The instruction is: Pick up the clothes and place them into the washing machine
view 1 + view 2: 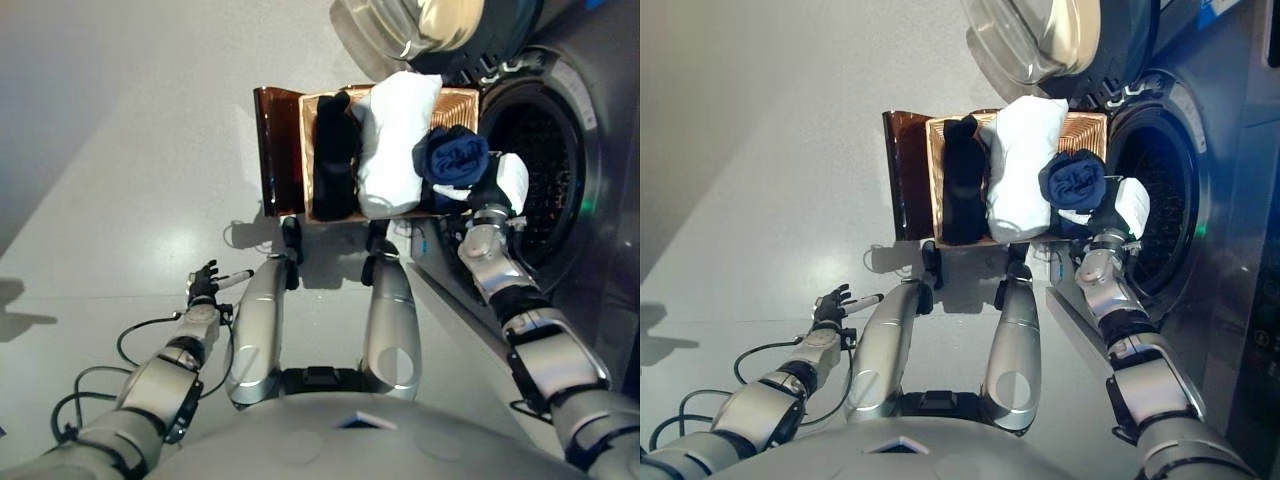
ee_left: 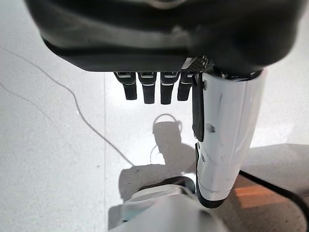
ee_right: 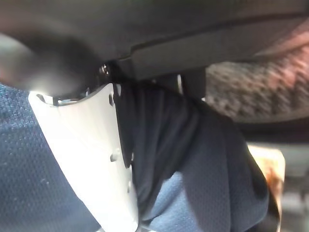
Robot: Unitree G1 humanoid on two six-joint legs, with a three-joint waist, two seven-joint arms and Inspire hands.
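Note:
A navy blue cloth (image 1: 452,155) is bunched at the right end of the brown basket (image 1: 282,150), beside the washing machine's open drum (image 1: 548,165). My right hand (image 1: 500,188) is shut on this cloth. In the right wrist view its white-covered thumb (image 3: 91,154) presses into the navy fabric (image 3: 193,169). A white cloth (image 1: 392,140) and a black cloth (image 1: 334,155) lie across the basket. My left hand (image 1: 203,283) hangs low at the left, open and empty, with its fingers (image 2: 145,87) straight over the floor.
The machine's round door (image 1: 400,30) stands swung open above the basket. The basket sits on a brown stand right against the machine's front. Bare floor stretches to the left of the basket.

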